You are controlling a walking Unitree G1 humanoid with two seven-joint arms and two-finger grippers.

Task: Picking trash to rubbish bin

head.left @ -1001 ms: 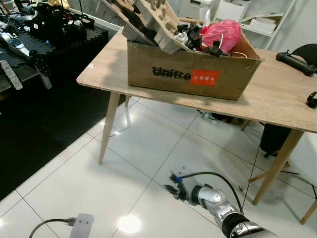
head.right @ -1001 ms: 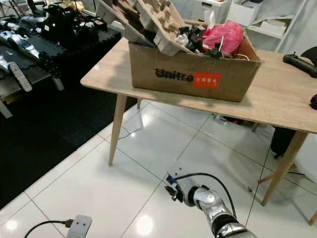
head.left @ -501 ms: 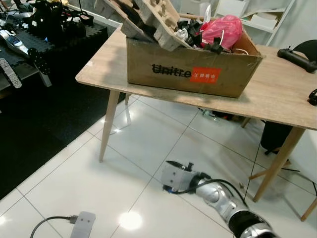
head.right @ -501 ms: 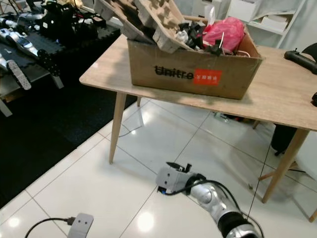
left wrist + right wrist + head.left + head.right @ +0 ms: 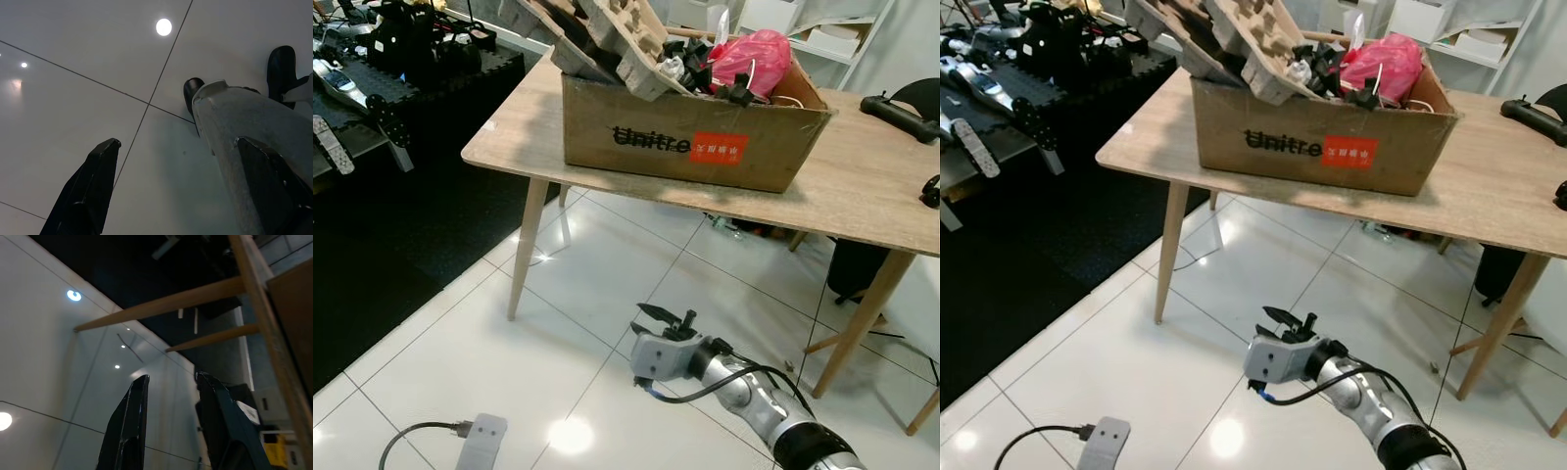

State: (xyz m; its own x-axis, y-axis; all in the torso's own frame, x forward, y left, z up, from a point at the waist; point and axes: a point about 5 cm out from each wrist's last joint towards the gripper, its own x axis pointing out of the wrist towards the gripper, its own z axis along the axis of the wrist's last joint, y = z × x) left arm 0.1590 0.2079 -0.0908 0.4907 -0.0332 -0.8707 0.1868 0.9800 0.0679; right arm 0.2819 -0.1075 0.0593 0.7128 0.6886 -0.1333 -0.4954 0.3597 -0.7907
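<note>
The right claw (image 5: 664, 318) is held at about bench-top height in front of the bench (image 5: 862, 186), fingers slightly apart and holding nothing, likely between pickups. The box (image 5: 690, 132) on the bench serves as the bin, already heaped with trash (image 5: 749, 59) and pulp trays (image 5: 607, 34). The left claw (image 5: 190, 196) hangs idle beside the robot's leg, fingers wide apart. Its grey camera housing shows above the floor.

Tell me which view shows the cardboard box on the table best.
The left eye view: the whole cardboard box sits on the wooden table, printed side facing, heaped with pulp trays and a pink bag. The right eye view shows the same. The right wrist view catches table legs from below and a brown edge, possibly the box.
</note>
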